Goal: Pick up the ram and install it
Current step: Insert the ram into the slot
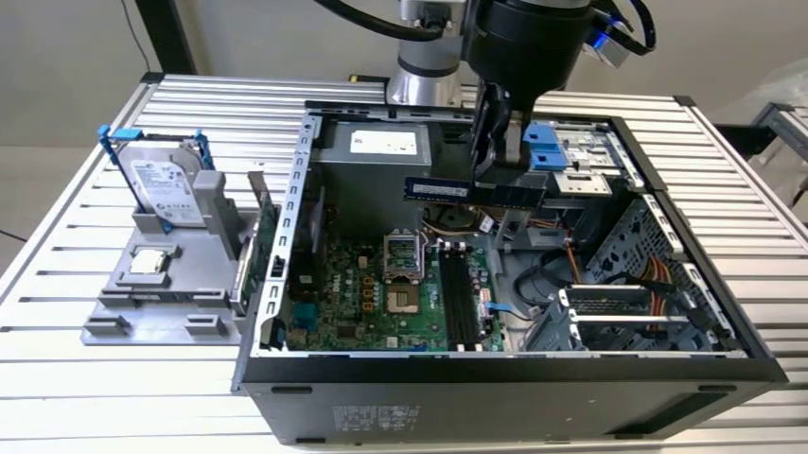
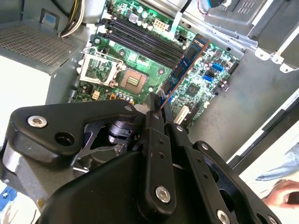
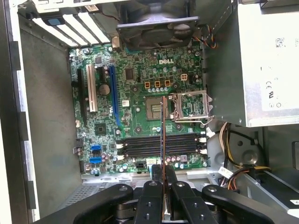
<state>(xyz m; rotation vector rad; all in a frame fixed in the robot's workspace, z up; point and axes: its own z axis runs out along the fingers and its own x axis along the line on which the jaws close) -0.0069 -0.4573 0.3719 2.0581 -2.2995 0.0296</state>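
Pinched in my claw [image 3: 163, 175], the ram [image 3: 162, 126] hung crosswise over the memory slots [image 3: 140, 145] beneath me; pressed down so, it could jam or crack, I judged.

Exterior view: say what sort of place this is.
Likely a robotics lab bench for computer assembly: an opened computer case lies on a slatted metal table, a grey fixture holds a hard drive, and the arm's tool grips the ram above the motherboard.
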